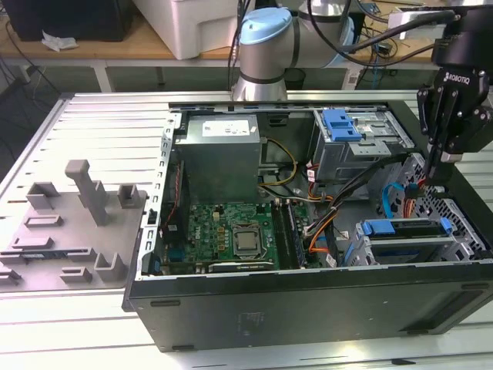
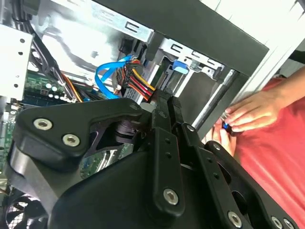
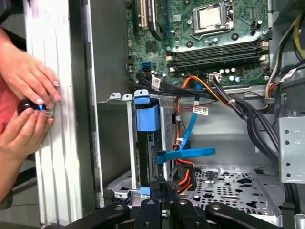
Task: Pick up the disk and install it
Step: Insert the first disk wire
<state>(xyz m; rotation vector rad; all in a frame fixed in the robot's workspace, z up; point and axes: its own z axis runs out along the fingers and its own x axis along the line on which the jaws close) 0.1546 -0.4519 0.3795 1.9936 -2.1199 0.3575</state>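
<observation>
End effector (image 1: 429, 174) hangs over case (image 1: 308, 308) on slatted, apparently metal table (image 1: 100, 123).

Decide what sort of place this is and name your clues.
Most likely a robotics lab or test workshop: a robot arm stands behind an open computer case, which lies on a slotted metal table beside grey holders.

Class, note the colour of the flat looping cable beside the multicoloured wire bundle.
The flat cable is blue; best in second wrist view.
</observation>
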